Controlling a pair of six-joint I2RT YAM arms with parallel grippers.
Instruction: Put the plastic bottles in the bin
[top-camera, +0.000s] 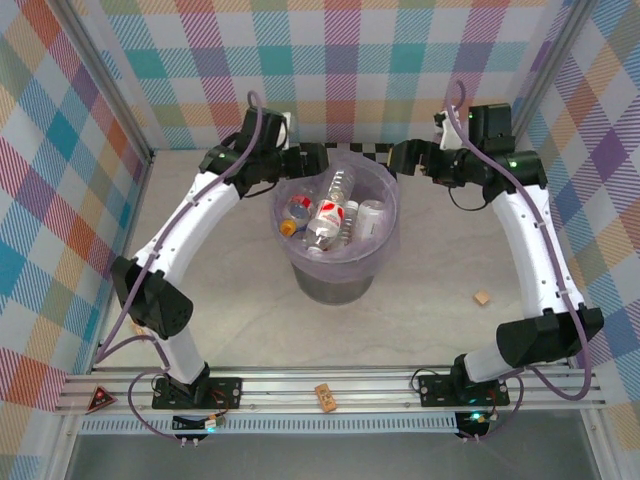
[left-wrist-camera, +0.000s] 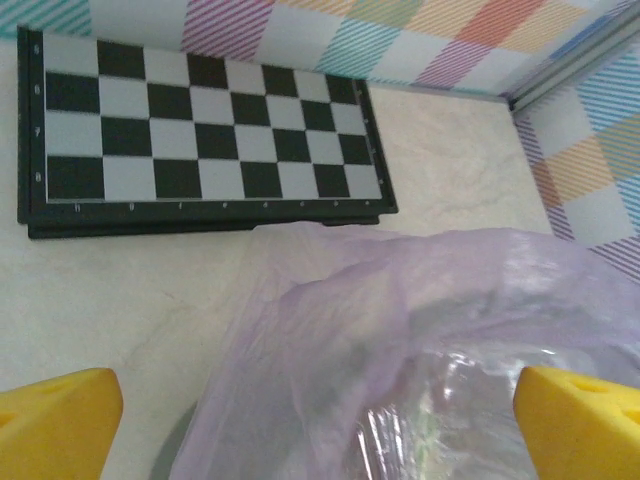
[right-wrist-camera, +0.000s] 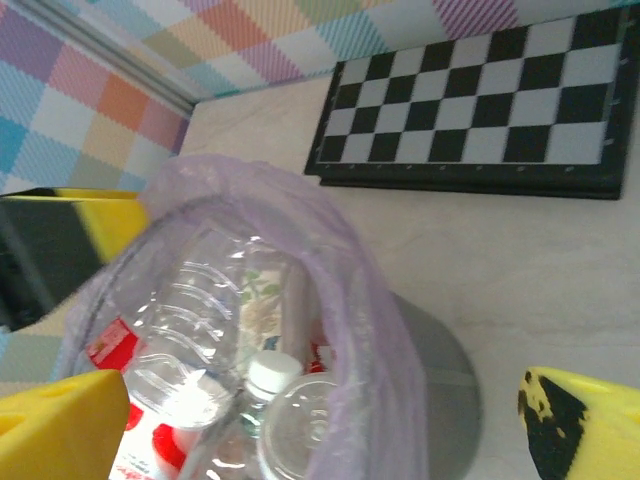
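Left hand (top-camera: 312, 160), right hand (top-camera: 402, 157): both spread wide, empty, flanking bin (top-camera: 335, 285) rim. Risk: finger snags lavender bag (left-wrist-camera: 400, 300), tips bin, spills plastic bottles (top-camera: 328, 215).

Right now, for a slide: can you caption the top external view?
Open left tool and open right tool flank the lavender-lined bin, plastic bottles piled inside.
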